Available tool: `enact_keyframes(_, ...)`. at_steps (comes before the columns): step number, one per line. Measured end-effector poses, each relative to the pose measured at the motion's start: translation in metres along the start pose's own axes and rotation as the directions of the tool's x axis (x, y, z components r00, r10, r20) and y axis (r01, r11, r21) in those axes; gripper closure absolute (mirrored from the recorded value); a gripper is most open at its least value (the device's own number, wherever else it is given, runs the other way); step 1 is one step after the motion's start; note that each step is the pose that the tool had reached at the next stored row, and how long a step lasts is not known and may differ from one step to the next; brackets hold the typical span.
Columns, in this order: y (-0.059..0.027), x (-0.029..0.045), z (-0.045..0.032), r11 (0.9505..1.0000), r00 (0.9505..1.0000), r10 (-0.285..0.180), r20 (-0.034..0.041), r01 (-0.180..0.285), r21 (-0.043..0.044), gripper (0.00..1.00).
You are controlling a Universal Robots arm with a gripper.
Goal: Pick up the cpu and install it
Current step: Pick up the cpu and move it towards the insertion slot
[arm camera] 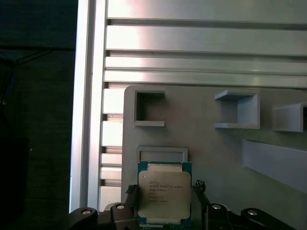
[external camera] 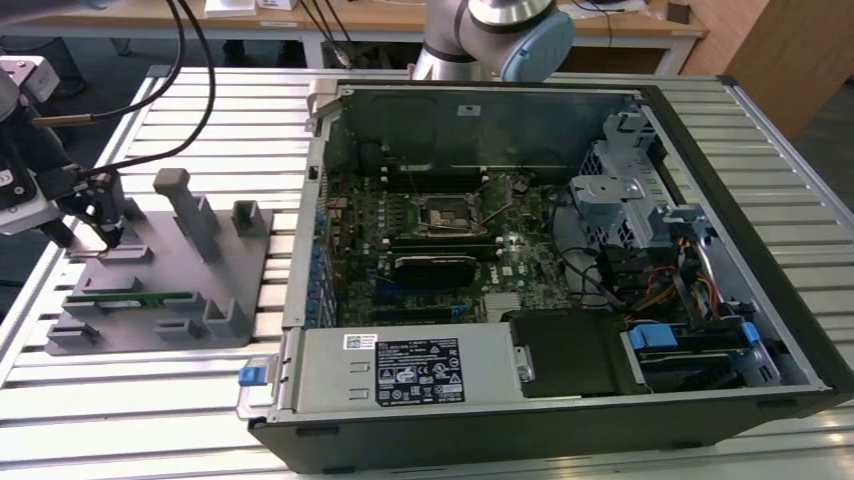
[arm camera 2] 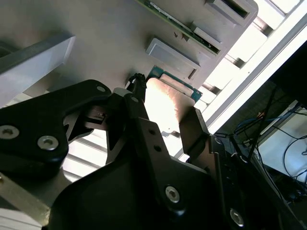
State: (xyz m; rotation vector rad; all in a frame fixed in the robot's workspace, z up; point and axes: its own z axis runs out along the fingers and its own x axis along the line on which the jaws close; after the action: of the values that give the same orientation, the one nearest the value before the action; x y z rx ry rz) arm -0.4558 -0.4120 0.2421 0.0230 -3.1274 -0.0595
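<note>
Gripper [external camera: 107,235] low over a corner of the grey tray [external camera: 160,275], clamped on the cpu [arm camera: 164,194].
Slatted table [external camera: 120,400] borders the tray edge nearest the cpu; the open computer case [external camera: 320,200] stands on the exterior view's right. The arm points down. Fingers [arm camera: 198,188] press 2 opposite edges of the cpu, silver-topped, green-rimmed, held flat.

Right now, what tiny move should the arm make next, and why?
Probably a short, straight lift, once its grip is sure. The gripper sits low around the cpu, which is held flat above the grey tray; the open computer case stands apart, to the exterior view's right.
</note>
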Motion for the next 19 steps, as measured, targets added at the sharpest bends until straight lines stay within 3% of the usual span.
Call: enact_keyframes(19, 0.0002, 0.0001, -0.0039, 1.0, 1.0, 0.0, 0.0001, 0.0, -0.0001, 0.47)
